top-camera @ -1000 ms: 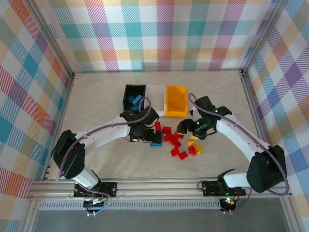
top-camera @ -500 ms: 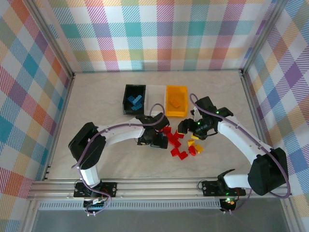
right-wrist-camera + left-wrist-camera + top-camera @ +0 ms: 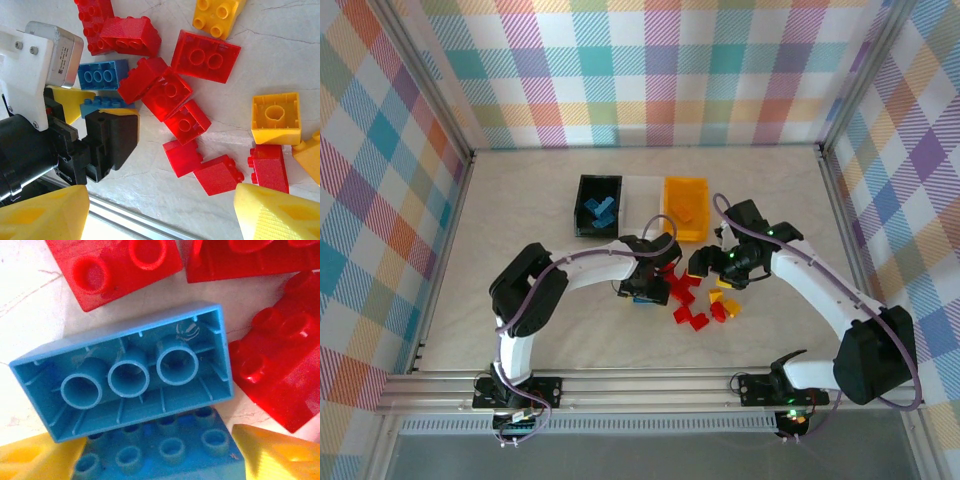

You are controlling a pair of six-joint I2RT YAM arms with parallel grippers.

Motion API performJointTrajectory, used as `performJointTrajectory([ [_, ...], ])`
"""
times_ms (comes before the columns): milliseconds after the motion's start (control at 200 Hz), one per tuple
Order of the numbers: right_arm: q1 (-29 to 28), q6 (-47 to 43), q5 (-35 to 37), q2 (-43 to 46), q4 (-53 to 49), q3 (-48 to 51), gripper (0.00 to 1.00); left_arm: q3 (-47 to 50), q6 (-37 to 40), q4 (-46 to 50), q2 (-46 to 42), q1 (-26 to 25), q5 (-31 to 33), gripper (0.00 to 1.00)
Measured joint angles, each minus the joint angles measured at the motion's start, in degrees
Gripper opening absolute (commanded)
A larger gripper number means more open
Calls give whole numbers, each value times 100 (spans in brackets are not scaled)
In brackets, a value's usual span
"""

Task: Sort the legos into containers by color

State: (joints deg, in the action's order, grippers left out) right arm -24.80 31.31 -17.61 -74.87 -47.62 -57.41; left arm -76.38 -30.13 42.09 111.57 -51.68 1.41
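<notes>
Upturned blue lego [image 3: 125,372] — red legos [image 3: 280,365] just beside

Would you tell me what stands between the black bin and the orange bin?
A white bin stands between the black bin and the orange bin, seen in the top view.

Bright, even light floods the pale worktop [image 3: 520,220], leaving only soft shadows, while the left wrist close-up of a blue brick [image 3: 125,375] blurs hazily along its lower edge.
</notes>
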Motion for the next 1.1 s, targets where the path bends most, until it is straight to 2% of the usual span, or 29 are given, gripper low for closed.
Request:
performJointTrajectory([
  [70, 0, 0, 0, -33, 2, -2, 76, -76, 52, 39, 20, 0, 20, 65],
  [460, 0, 2, -2, -245, 4, -9, 76, -186, 146, 280, -42, 0, 85, 61],
  [695, 0, 4, -2, -245, 24, -9, 76, -170, 232, 619, -916, 131, 83, 61],
  [760, 0, 4, -2, -245, 28, -9, 76, -192, 299, 741, -1202, 313, 81, 61],
  [875, -7, 4, -4, -249, 46, -20, 76, -533, 540, 1010, -1351, 981, 79, 60],
  [990, -109, 2, -2, -363, 48, -122, 76, -1272, 820, 1185, -1104, 1738, 66, 61],
  [1105, -275, -2, 0, -520, 52, -208, 76, -2103, 1056, 1222, -616, 2280, 55, 61],
])
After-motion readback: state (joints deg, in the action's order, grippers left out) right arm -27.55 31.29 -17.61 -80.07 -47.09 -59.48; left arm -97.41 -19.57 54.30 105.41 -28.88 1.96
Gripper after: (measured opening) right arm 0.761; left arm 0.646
